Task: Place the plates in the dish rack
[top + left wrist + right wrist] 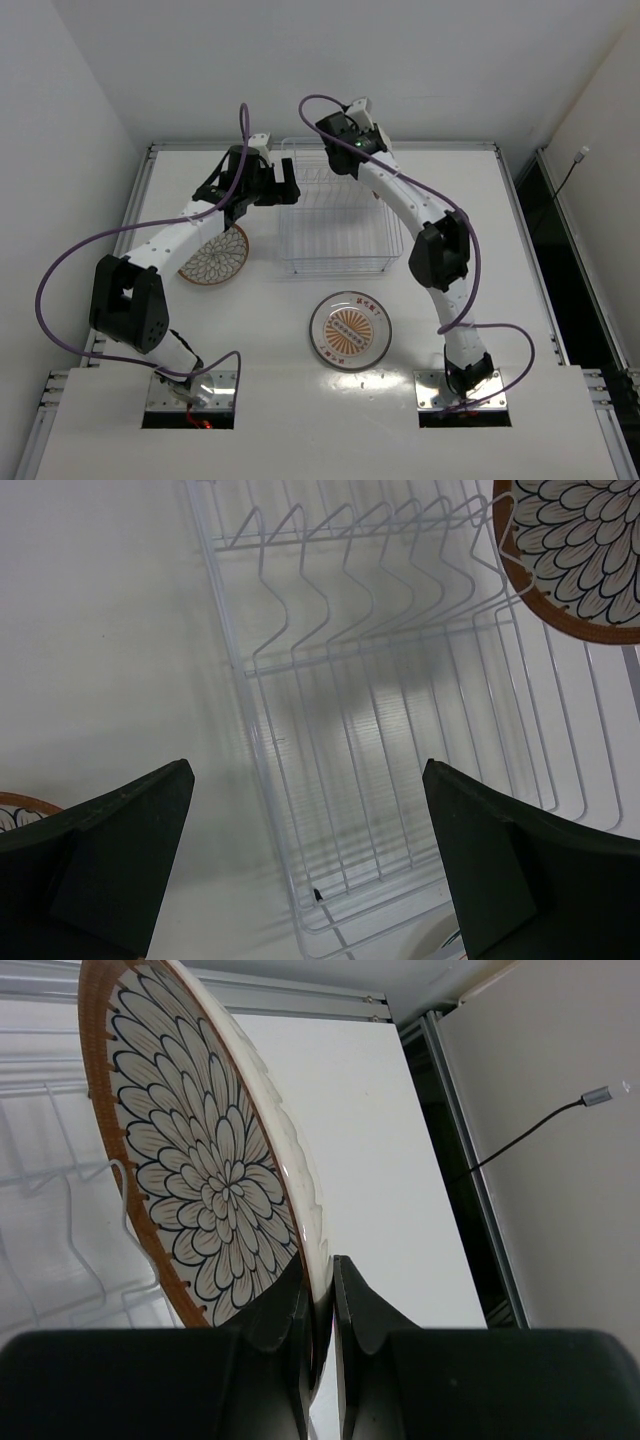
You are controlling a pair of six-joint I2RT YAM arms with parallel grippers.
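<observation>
Clock: read on the overhead view with the dish rack (335, 215) at the centre and 12 o'clock toward the far wall.
Dish rack: a see-through wire basket in the middle of the white table (480, 220), with a row of bent wire dividers along its far part.
Right gripper (320, 1282): at 12 o'clock, at the rack's far edge, its two black fingers pinched together on the rim of a plate.
Held plate (200, 1160): brown-rimmed with a dark-lined petal pattern. It stands on edge and leans a little, patterned face toward the rack. The left wrist view shows it at the far end of the divider row, with a wire crossing in front of its rim. I cannot tell whether it rests on the wires.
Left gripper (274, 190): at about 10 o'clock, just beside the rack's left wall. Its fingers are spread wide apart with nothing between them, and the camera there looks down onto the rack floor.
Petal plate on the table (215, 255): at 8 o'clock, lying flat and partly hidden under the left arm, near the rack but apart from it.
Red-marked plate (350, 330): at 6 o'clock, flat on the table between the rack and the arm bases, touching nothing.
</observation>
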